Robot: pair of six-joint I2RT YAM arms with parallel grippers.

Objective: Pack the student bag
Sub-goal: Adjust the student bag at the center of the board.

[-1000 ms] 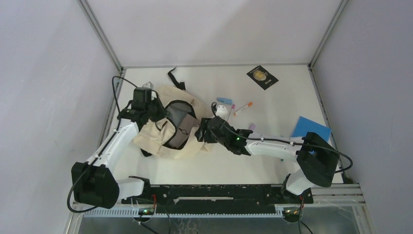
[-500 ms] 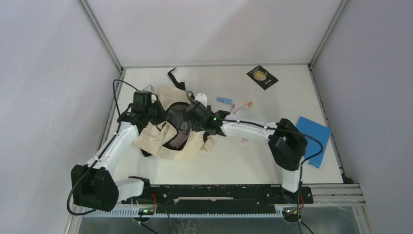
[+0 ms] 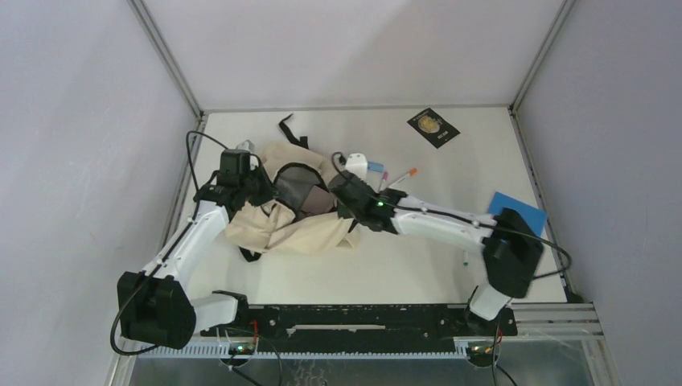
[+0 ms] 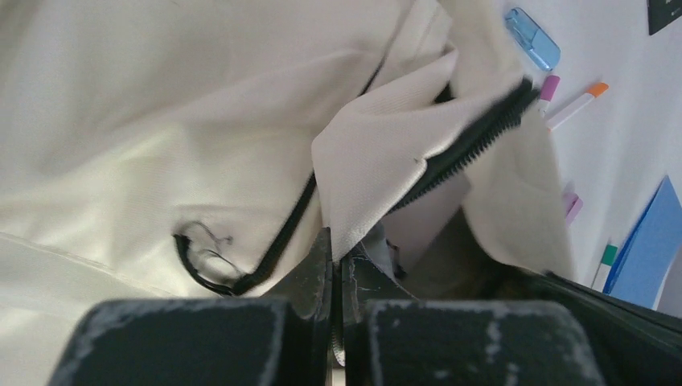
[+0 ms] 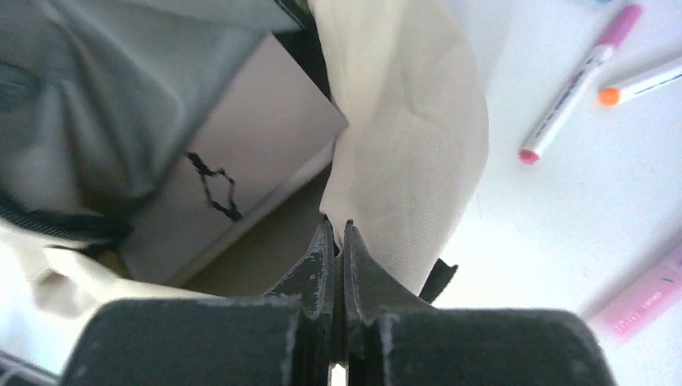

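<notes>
Student bag (image 3: 310,235) slumped on the left half of the table (image 3: 482,161), cream fabric crumpled, black-zippered mouth gaping upward. Inside the mouth, grey lining (image 5: 121,64) and a flat pale card (image 5: 241,153) with a black scribble on its face. Black strap (image 3: 288,129) trailing off the far side.

Left gripper (image 4: 336,253) at the left rim of the mouth, jaws pressed together on a fold of cream fabric just beside the zipper teeth. Right gripper (image 5: 338,229) at the right rim, jaws likewise closed tight, the cream edge caught at their tips.

Just right of the bag, on bare table: pink marker (image 5: 575,84), orange-capped marker (image 5: 643,80) beside it, a pale blue oblong piece (image 4: 532,39) slightly farther, a pink stick (image 5: 643,305) nearer. Green-capped marker (image 4: 608,261) near the right arm (image 3: 442,225). Blue notebook (image 3: 519,211) well apart at the right edge, partly hidden by that arm's elbow. Black booklet with a gold emblem (image 3: 433,127) at the far right, well apart from everything else.
</notes>
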